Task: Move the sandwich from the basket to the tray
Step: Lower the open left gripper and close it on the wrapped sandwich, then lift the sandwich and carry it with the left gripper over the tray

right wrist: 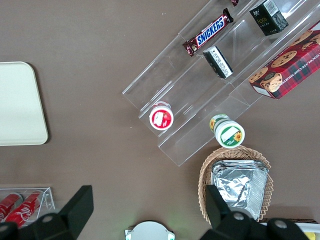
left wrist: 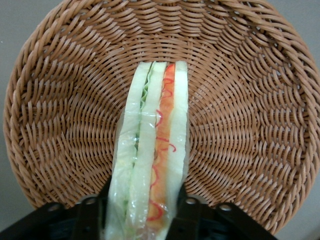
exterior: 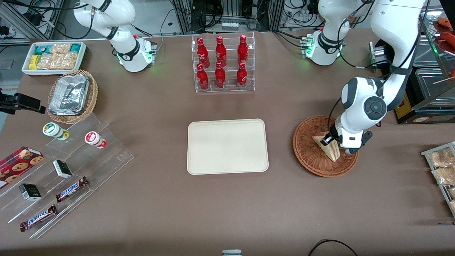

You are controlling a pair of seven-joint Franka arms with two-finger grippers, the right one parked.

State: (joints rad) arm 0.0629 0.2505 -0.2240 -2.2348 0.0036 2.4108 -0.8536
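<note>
A white box of snack packets (exterior: 54, 57) sits at the parked arm's end of the brown desk (exterior: 227, 206), farther from the front camera than the tray. Just nearer is a tan wicker basket of foil trays (exterior: 71, 95). Nearer again, a clear stepped stand (exterior: 71, 170) carries two small round tubs (exterior: 55, 131), a cookie box (exterior: 19, 161), small dark cartons (exterior: 62, 168) and two chocolate bars (exterior: 71, 189).

The tray (exterior: 227, 146), cream with a low rim, lies flat at the middle of the desk with nothing on it. Farther from the camera than the tray, a clear rack holds six red bottles (exterior: 221, 63) in two rows.

Toward the working arm's end, beside the tray and apart from it, stands the round reddish-brown basket (exterior: 309, 156). The sandwich (exterior: 328, 147) is in this basket, resting on edge with one point aimed at the camera. In the wrist view its cut edge (left wrist: 152, 150) faces the lens, showing green, orange and red layers under clear wrap, against the woven basket (left wrist: 240, 100).

The pincer (exterior: 332, 140) is down inside the basket at the sandwich; its dark fingers (left wrist: 187, 215) sit on either side of the wedge, closed against the bread. More bagged snacks (exterior: 442, 170) lie at the desk's edge at the working arm's end.
</note>
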